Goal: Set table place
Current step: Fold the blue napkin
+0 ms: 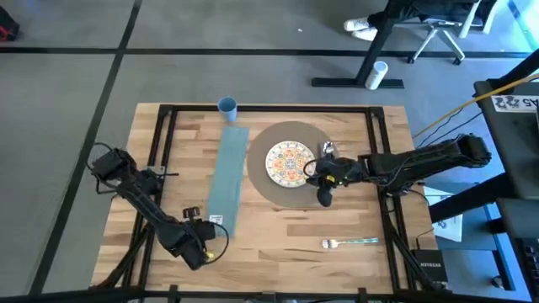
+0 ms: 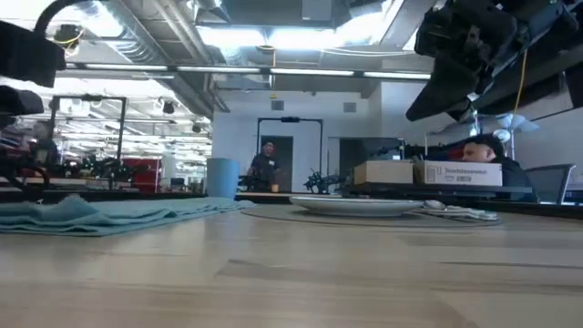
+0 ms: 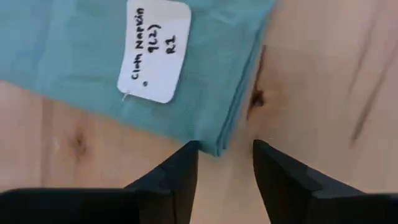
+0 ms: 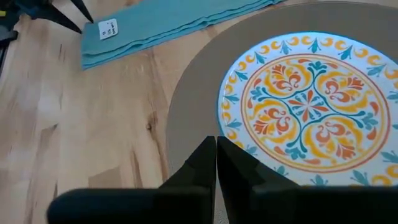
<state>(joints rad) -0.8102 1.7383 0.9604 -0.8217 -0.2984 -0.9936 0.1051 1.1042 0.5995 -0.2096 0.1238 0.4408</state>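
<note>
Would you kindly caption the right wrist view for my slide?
Right gripper, fingers shut, above the grey placemat beside the patterned plate; teal napkin beyond.

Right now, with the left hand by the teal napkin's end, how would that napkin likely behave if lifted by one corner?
The teal napkin is probably floppy: in the low view its folds rumple. It looks light, thin layered cloth, so it would likely drape and unfold. The left hand is open at its corner; pushing it would probably bunch the cloth.

This is an open-plan lab or workshop hall: exposed ceiling ducts [image 2: 137, 27] and strip lights [image 2: 301, 36], grey concrete floor [image 1: 76, 84], a wheeled office chair [image 1: 442, 34], stacked cardboard boxes [image 2: 428, 173], and a person [image 2: 264, 164] standing far behind the desk [image 1: 286, 223].
</note>
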